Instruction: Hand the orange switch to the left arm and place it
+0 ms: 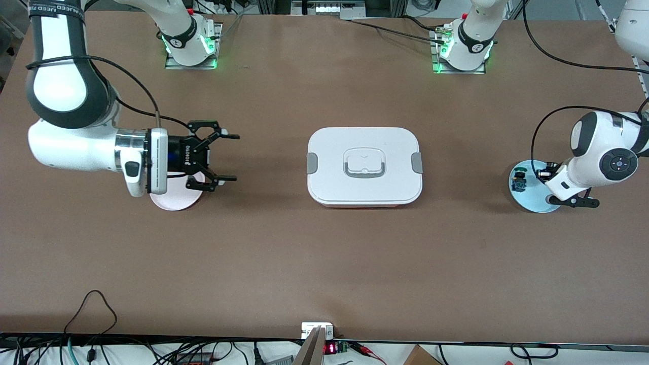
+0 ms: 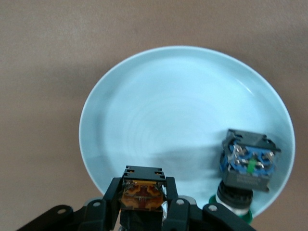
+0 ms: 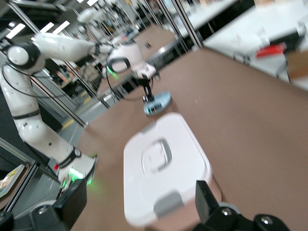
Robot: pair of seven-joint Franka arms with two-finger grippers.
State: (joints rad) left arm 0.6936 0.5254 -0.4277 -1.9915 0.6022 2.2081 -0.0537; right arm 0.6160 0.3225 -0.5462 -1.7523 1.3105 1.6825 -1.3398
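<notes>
Early stage. Left gripper clamped on small tan-orange push-button switch, just above pale blue round plate. Right gripper waits, fingers apart, over pink plate. Handover past large white lidded box not yet done.

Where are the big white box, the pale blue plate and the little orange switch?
box (image 1: 364, 165): front view, on its lid's recessed handle.
blue plate (image 2: 183, 110): left wrist view, on its bare middle.
orange switch (image 2: 141, 196): left wrist view, on its tan-orange body.
</notes>
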